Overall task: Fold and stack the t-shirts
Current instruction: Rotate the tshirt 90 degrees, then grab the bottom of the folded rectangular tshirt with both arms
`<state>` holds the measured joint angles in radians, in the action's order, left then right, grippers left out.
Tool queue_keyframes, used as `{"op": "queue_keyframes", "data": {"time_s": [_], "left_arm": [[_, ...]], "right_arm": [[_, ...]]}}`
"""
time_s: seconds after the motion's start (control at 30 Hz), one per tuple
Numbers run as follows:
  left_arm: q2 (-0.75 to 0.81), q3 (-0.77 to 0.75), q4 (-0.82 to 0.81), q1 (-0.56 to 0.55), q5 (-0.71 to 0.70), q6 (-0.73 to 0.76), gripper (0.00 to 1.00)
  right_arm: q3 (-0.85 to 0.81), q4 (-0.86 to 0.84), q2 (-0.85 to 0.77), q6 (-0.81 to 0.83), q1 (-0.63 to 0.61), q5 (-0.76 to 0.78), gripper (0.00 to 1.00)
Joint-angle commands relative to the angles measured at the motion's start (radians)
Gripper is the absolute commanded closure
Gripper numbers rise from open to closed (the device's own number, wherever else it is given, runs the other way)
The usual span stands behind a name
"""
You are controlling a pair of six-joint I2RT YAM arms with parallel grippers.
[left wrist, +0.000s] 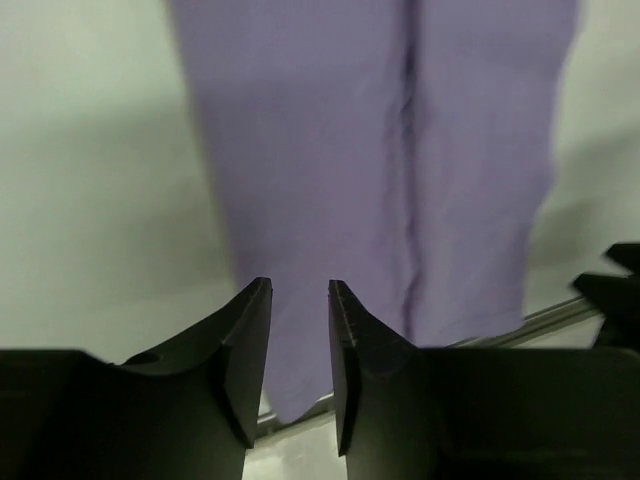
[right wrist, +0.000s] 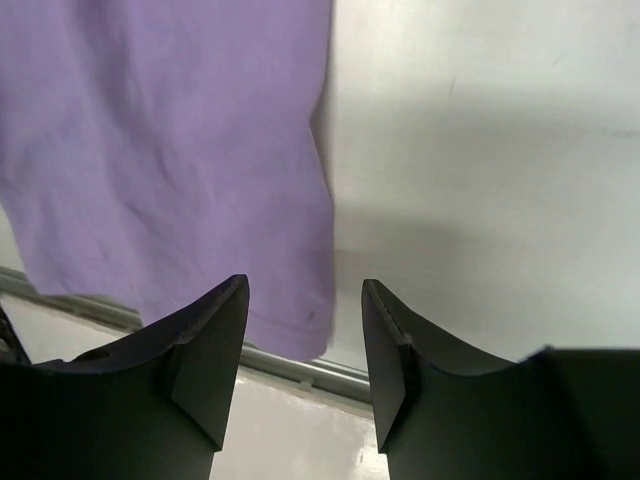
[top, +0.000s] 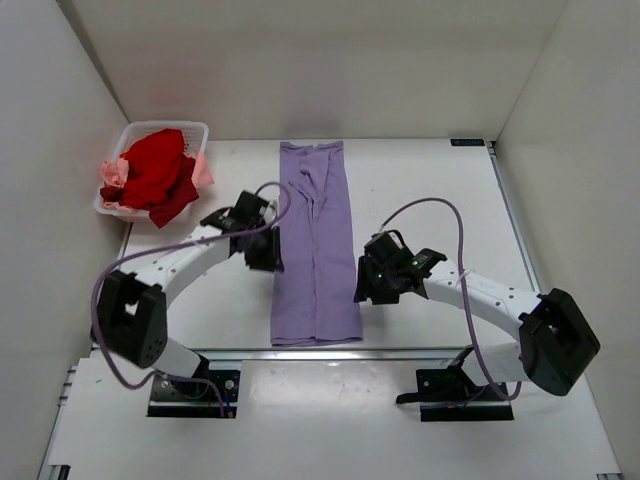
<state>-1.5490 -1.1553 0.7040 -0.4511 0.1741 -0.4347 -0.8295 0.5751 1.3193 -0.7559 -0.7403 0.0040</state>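
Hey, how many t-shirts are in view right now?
3: lavender t-shirt lies lengthwise on the table; red t-shirt and pink t-shirt sit in the basket, where others may be hidden.
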Motion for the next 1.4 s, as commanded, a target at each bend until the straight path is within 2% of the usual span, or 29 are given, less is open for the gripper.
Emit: {"op": "queue_keyframes", "data": {"time_s": [0.0, 0.07, 0.27, 0.67, 0.7, 0.73, 0.77, 0.8, 0.97, 1.07, 1.17, 1.27, 1.37], "left_arm": [[0.174, 0.222, -0.079, -0.003, 0.031, -0.013, 0.58], [0.254, 0.313, -0.098, -0.003, 0.054, -0.041, 0.53], [0.362, 0.57, -0.207, -0.044, 0.085, -0.151, 0.53], [0.397, 0.716, -0.254, -0.158, 0.05, -0.268, 0.5], [0.402, 0.723, -0.277, -0.162, 0.047, -0.291, 0.5], [0.397, 0.73, -0.29, -0.169, 0.045, -0.309, 0.6], [0.397, 0.738, -0.31, -0.178, 0.05, -0.314, 0.87], [0.394, 0.744, -0.308, -0.188, 0.06, -0.326, 1.0], [0.506, 0.755, -0.242, -0.279, 0.051, -0.418, 1.0], [0.579, 0.827, -0.247, -0.242, 0.085, -0.437, 1.0], [0.587, 0.807, -0.201, -0.189, 0.076, -0.389, 1.0], [0.529, 0.711, -0.164, -0.132, 0.105, -0.333, 1.0], [0.413, 0.507, -0.106, -0.056, 0.125, -0.233, 1.0]], "right_arm": [[0.062, -0.047, -0.023, -0.017, -0.014, -0.09, 0.53], [0.102, -0.076, -0.022, -0.037, -0.014, -0.13, 0.53], [0.206, -0.159, -0.045, -0.1, -0.011, -0.191, 0.53], [0.282, -0.294, 0.006, -0.171, -0.059, -0.294, 0.54], [0.279, -0.296, 0.015, -0.174, -0.057, -0.295, 0.62], [0.286, -0.313, 0.023, -0.174, -0.056, -0.302, 0.7], [0.288, -0.319, 0.027, -0.169, -0.059, -0.311, 0.99], [0.287, -0.33, 0.034, -0.172, -0.06, -0.341, 1.0], [0.266, -0.232, -0.017, -0.197, -0.146, -0.357, 1.0], [0.32, -0.254, -0.072, -0.224, -0.148, -0.416, 1.0], [0.329, -0.23, -0.089, -0.195, -0.108, -0.444, 1.0], [0.278, -0.178, -0.085, -0.123, -0.036, -0.498, 1.0], [0.161, -0.112, -0.049, -0.028, 0.095, -0.599, 1.0]]}}
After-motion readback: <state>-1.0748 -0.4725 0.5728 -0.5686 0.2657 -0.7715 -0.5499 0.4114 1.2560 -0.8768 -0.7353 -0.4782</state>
